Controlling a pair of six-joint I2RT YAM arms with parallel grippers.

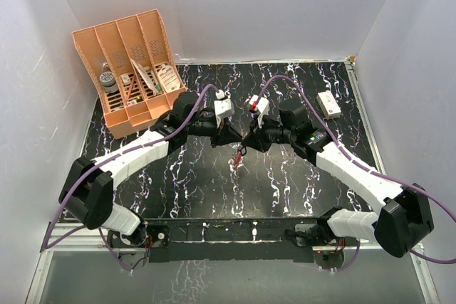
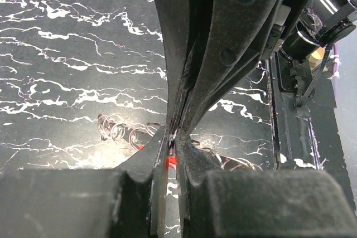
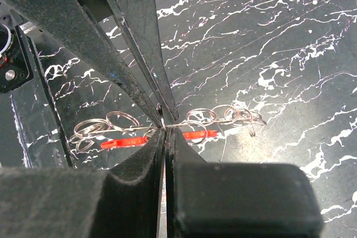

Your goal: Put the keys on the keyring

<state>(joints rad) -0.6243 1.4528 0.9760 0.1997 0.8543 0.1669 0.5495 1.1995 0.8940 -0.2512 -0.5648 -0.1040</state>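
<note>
Pinches a tiny dark key with a pale middle (image 3: 160, 108) in the left gripper (image 2: 174, 137), fingers nearly closed on it. Meets it tip to tip with the right gripper (image 3: 165, 131), fingers pressed flat together; cannot tell whether any wire sits between. Places the keyring of silver wire loops with a bright red strip (image 3: 192, 135) just beside both tips, hanging toward 7 o'clock; touching or apart, cannot tell. Crowds the centre of the black white-veined tabletop (image 1: 192, 183) with both arms. Shows an orange slotted plastic organiser (image 1: 132, 69) at 10 o'clock against the white wall (image 1: 43, 48), a small white box with a red mark (image 1: 329, 105) at 2 o'clock, both well apart from the tips. Shows open tabletop at 6 o'clock down to the metal base rail (image 1: 235, 233).
</note>
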